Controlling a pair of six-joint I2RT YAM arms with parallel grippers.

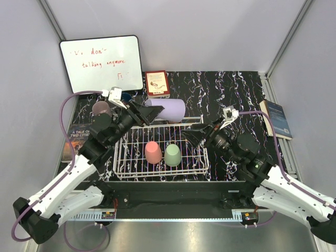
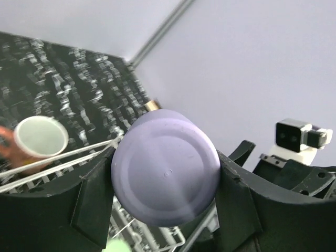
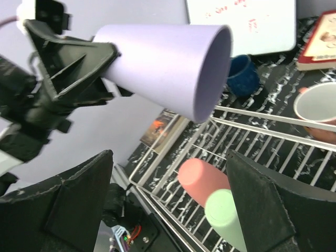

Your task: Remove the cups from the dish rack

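Left fingers [image 2: 93,210] around lavender cup [image 2: 165,173] (plain, smooth)

Robot lab test cell, plain pale enclosure walls [image 1: 184,31] on metal framing [image 1: 52,21], left arm [image 1: 68,181] and right arm [image 1: 283,189] bolted to a bench edge, black marbled mat [image 1: 231,94], handwritten whiteboard [image 1: 101,64], prop books [image 1: 277,118]

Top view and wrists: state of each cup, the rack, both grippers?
lavender cup: held sideways, lifted
left gripper: shut on lavender cup
right gripper: open, empty
pink cup: upside down in dish rack
green cup: upside down in dish rack
mauve cup: standing outside dish rack
dark blue cup: standing upright, outside dish rack
terracotta cup: standing upright, mouth visible
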